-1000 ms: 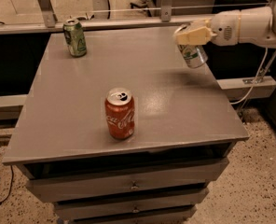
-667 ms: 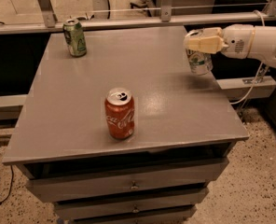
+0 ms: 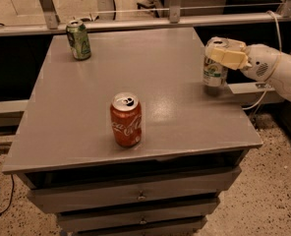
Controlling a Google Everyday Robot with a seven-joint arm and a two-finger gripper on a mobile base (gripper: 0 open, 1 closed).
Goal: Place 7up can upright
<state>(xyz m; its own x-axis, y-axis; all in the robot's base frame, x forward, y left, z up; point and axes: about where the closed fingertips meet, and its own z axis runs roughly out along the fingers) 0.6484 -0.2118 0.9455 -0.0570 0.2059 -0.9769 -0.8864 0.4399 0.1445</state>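
The 7up can point(image 3: 214, 74), silvery-white with a green band, is held upright just above the grey table point(image 3: 155, 68) close to its right edge. My gripper point(image 3: 223, 53) reaches in from the right on a white arm point(image 3: 276, 73). Its cream fingers point(image 3: 230, 56) are closed around the upper part of the can and hide part of its top. The can's base is still a little above the tabletop.
A red Coca-Cola can point(image 3: 126, 119) stands upright near the table's front middle. A darker green can point(image 3: 79, 39) stands at the back left corner. Drawers point(image 3: 140, 195) sit under the tabletop. A metal rail point(image 3: 135, 22) runs behind the table.
My gripper has moved right and down with the can. The can was tilted in the air over the back right of the table; it is now held upright in the air at the right edge.
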